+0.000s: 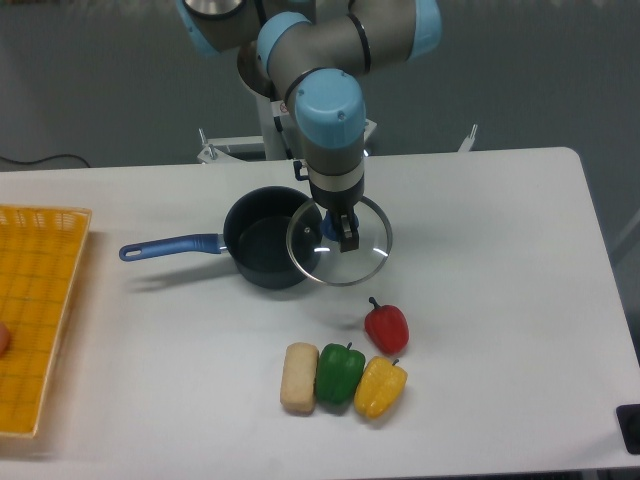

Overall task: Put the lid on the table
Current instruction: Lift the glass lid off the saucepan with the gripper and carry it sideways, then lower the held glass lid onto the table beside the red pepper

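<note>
Hanging from the arm at upper centre of the frame, the gripper [337,228] pinches the blue knob of the lid [340,241]. Lid held slightly tilted, raised off the table [480,300], overlapping the right rim of the saucepan [262,240] in this view. Saucepan handle points toward frame left. Below the lid: red pepper [387,325]; further down, a row of beige bread roll [299,377], green pepper [339,372], yellow pepper [380,387], touching side by side. Yellow mesh tray [35,310] at the left edge.
</note>
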`<state>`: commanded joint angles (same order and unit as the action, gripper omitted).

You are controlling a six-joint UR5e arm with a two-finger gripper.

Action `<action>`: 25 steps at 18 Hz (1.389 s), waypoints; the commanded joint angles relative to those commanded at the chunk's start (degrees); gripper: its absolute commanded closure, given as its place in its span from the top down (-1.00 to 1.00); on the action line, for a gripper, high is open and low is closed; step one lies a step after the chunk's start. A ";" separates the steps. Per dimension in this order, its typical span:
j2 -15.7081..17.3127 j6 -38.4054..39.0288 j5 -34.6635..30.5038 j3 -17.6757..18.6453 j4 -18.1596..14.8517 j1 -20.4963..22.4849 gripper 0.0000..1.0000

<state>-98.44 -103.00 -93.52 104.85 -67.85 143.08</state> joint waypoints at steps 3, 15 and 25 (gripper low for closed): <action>0.00 -2.20 0.09 -0.18 0.17 1.41 -0.02; -2.89 -5.19 0.00 -3.60 0.35 3.78 -0.02; -6.68 -11.77 0.00 -5.10 3.52 7.82 -0.02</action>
<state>-105.11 -114.78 -93.52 99.76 -64.34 150.90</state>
